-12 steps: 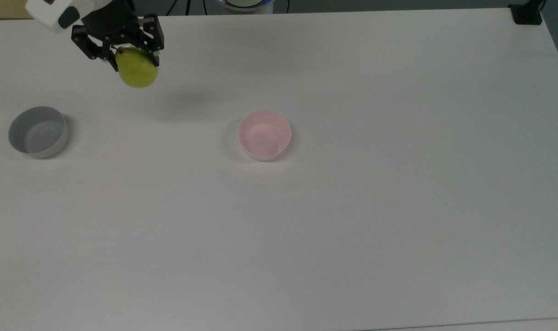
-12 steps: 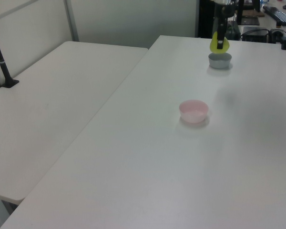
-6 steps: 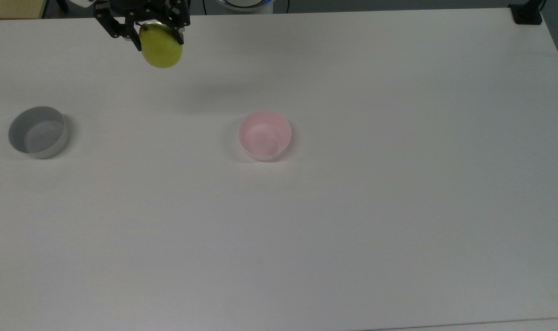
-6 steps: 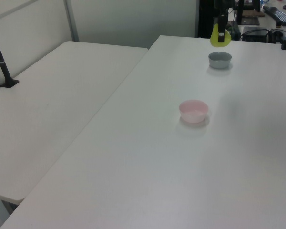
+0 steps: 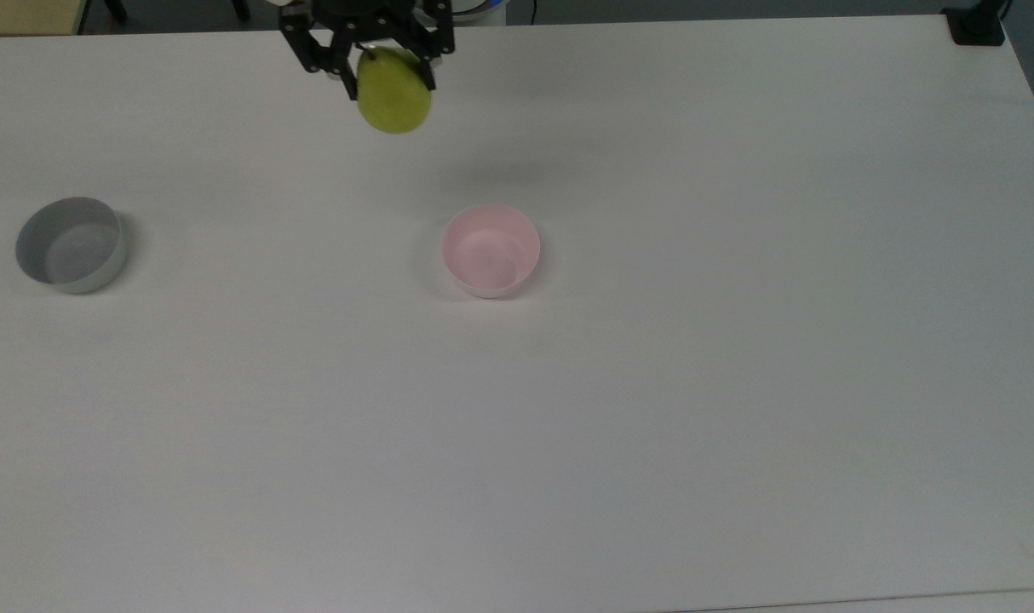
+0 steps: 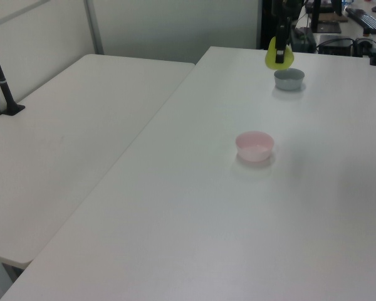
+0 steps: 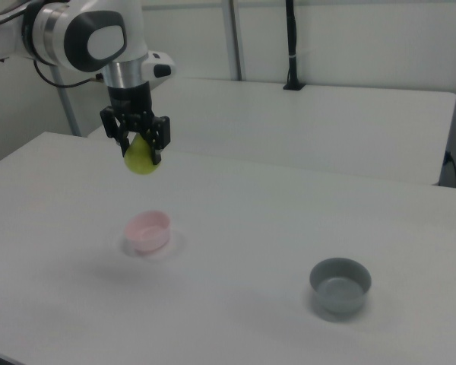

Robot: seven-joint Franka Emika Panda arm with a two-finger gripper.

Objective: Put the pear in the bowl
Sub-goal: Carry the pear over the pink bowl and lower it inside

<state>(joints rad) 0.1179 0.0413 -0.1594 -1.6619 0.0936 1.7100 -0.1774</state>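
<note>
The end effector (image 5: 389, 72) is closed on the pear (image 5: 393, 102), its black fingers (image 5: 347, 81) clamping the sides of the rounded yellow-green body so that only its bottom shows below them. In the top view the pear sits near the desk's (image 5: 653, 409) far edge, at about 11 o'clock from the pink bowl (image 5: 491, 250) and well apart from it, held clear of the surface; a faint shadow lies on the desk between the pear and that bowl. In the right view the end effector (image 7: 140, 148) hangs from the white arm (image 7: 91, 34) with the pear (image 7: 141, 160) above the pink bowl (image 7: 148, 230), lifted well off the desk (image 7: 289, 220).

The pink bowl stands upright near the middle of the desk and holds nothing; its smooth inner wall and floor are bare. The grey bowl (image 5: 71, 244) stands upright at 9 o'clock from the pink one in the top view, far off toward the top view's left edge, and it too has nothing inside. In the left view the pear (image 6: 279, 56) appears just above the grey bowl (image 6: 289, 78), while the pink bowl (image 6: 255, 145) sits nearer the camera.

A black clamp (image 5: 977, 25) grips the desk's corner at the top view's upper right.
</note>
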